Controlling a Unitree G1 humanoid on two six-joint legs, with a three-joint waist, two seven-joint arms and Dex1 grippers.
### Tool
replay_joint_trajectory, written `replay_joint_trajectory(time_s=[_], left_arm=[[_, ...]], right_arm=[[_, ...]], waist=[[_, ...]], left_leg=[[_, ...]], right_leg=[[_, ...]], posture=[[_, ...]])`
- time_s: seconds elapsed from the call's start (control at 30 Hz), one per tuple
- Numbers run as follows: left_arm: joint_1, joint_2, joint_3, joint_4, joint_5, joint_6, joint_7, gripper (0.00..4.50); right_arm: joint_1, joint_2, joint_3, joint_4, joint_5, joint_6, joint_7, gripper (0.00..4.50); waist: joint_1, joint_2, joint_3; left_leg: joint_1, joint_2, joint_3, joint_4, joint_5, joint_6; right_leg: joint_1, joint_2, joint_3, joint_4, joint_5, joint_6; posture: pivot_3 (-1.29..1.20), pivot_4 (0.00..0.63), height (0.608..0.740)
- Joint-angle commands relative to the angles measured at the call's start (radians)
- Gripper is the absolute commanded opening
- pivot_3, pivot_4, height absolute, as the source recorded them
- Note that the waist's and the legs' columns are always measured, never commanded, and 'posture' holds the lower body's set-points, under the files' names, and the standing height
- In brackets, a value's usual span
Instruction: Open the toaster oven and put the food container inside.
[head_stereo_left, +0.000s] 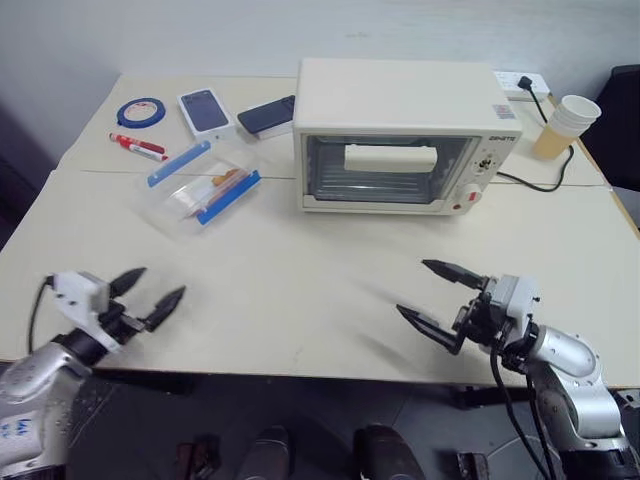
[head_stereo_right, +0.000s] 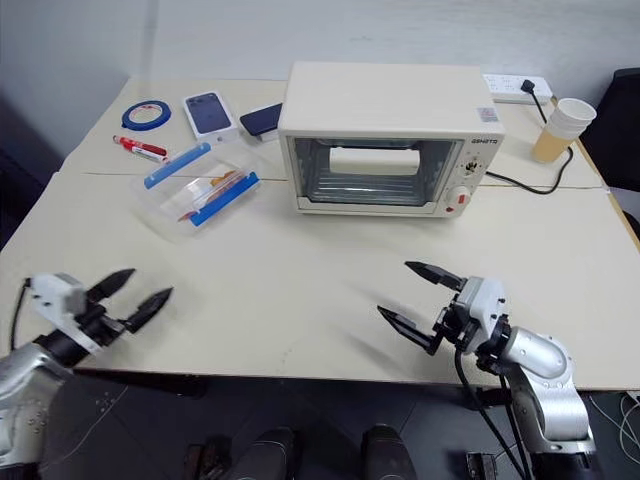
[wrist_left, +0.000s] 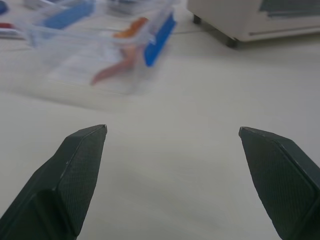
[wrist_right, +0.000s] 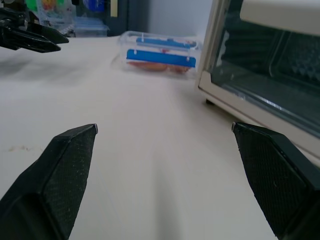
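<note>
Fingers on both grippers stand spread wide and hold nothing. The left gripper (head_stereo_left: 147, 292) hangs over the near left edge of the table (head_stereo_left: 300, 300), its two black fingers (wrist_left: 82, 165) apart with only bare tabletop between them, touching no object. The right gripper (head_stereo_left: 432, 296) hangs over the near right part of the table, its fingers (wrist_right: 70, 165) likewise far apart and empty, angled toward the middle of the table.

The food container (head_stereo_left: 200, 188) lies flat on the table at the left, well ahead of the left gripper and apart from it, its lid on, blue clip strips along its long edges and orange-brown pieces showing through the clear plastic. It sits just to the left of the toaster oven (head_stereo_left: 405, 135), with a gap between them. The oven stands toward the far middle of the table, ahead of the right gripper and well apart from it, its glass door shut and the cream bar handle (head_stereo_left: 390, 157) across the upper part of the door.

Behind the container lie a red marker (head_stereo_left: 137, 146), a roll of blue tape (head_stereo_left: 140, 111) and a white phone box (head_stereo_left: 206, 111). A paper cup (head_stereo_left: 566, 124) stands to the right of the oven.
</note>
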Motion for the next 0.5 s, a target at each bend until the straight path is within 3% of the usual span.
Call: replay_joint_trajectory(time_s=[0.03,0.23,0.37,0.5], left_arm=[[0.045,0.050,0.131,0.068,-0.059,0.045,-0.033,4.48],[0.106,0.098,0.249,0.163,-0.136,0.182,-0.061,4.48],[0.119,0.095,0.245,0.152,-0.104,0.175,-0.048,4.48],[0.072,0.106,0.199,0.076,-0.122,0.276,0.027,4.48]], right_arm=[[-0.047,0.005,-0.003,-0.080,0.029,0.009,-0.024,4.50],[-0.071,-0.004,0.008,-0.109,0.008,-0.015,-0.015,4.50],[-0.061,-0.011,0.004,-0.125,0.012,-0.004,-0.020,4.50],[-0.048,-0.017,-0.002,-0.126,0.011,-0.003,-0.017,4.50]], waist=[[-0.002,0.000,0.000],[0.000,0.000,0.000],[0.005,0.000,0.000],[0.004,0.000,0.000]], left_leg=[[0.000,0.000,0.000,0.000,0.000,0.000],[0.000,0.000,0.000,0.000,0.000,0.000],[0.000,-0.001,-0.001,0.000,0.000,0.000],[0.000,0.000,-0.001,0.000,0.000,0.000]], right_leg=[[0.000,0.000,0.000,0.000,0.000,0.000],[0.000,0.000,0.000,0.000,0.000,0.000],[0.000,-0.002,0.000,-0.001,0.000,0.000],[0.000,-0.001,0.000,-0.001,0.000,0.000]], posture=[[0.00,0.150,0.740],[0.00,0.150,0.740],[0.00,0.150,0.740],[0.00,0.150,0.740]])
